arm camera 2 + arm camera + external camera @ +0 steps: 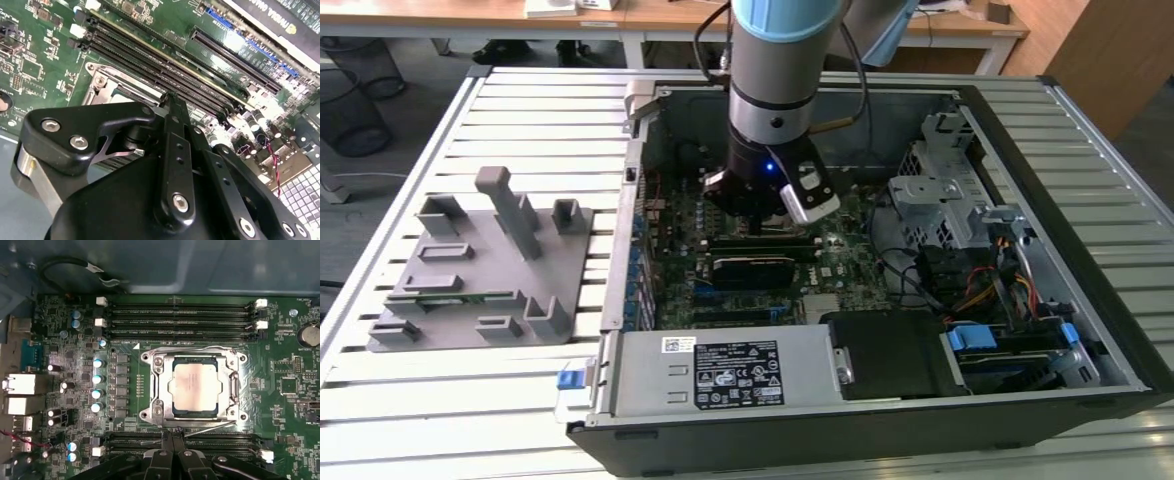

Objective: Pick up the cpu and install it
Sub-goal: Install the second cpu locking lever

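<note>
The cpu (195,387) sits in its socket (194,389); we'd hold its thin, breakable edges. Our end effector (172,437) is pressed together, holding nothing.

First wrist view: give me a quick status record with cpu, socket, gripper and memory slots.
cpu: lies flat in the socket, metal top up
socket: metal frame surrounds the cpu, lid not over it
gripper: fingers together, holding nothing, just off the socket's edge, above the motherboard
memory slots: long black rows on two opposite sides of the socket, no sticks seen in them
tray: grey, outside the computer case, at the exterior view's left
</note>
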### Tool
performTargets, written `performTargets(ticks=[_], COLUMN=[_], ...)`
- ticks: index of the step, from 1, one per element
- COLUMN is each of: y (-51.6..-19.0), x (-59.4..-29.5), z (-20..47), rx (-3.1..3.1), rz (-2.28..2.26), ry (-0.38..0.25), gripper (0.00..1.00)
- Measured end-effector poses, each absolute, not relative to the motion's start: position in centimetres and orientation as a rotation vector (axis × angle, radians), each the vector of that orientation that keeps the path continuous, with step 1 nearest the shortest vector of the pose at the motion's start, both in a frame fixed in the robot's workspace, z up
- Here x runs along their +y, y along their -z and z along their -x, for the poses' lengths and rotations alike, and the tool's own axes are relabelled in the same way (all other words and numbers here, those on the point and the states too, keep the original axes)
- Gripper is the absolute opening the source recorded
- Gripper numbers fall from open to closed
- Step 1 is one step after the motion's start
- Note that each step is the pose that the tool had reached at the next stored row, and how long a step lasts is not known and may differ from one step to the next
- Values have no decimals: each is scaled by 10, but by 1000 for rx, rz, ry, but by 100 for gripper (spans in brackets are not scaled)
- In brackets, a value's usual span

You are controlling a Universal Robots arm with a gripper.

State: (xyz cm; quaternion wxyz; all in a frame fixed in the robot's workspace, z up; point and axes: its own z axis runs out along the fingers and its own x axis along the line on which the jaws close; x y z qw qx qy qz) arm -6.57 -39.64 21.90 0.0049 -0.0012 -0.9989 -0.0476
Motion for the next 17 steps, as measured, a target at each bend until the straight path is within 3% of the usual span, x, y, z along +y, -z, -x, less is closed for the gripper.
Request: performTargets(ticks=[17], y=[-214], x=[-407], z=[73], rx=[-3125], rz=[4], ry=[200], gripper=[11])
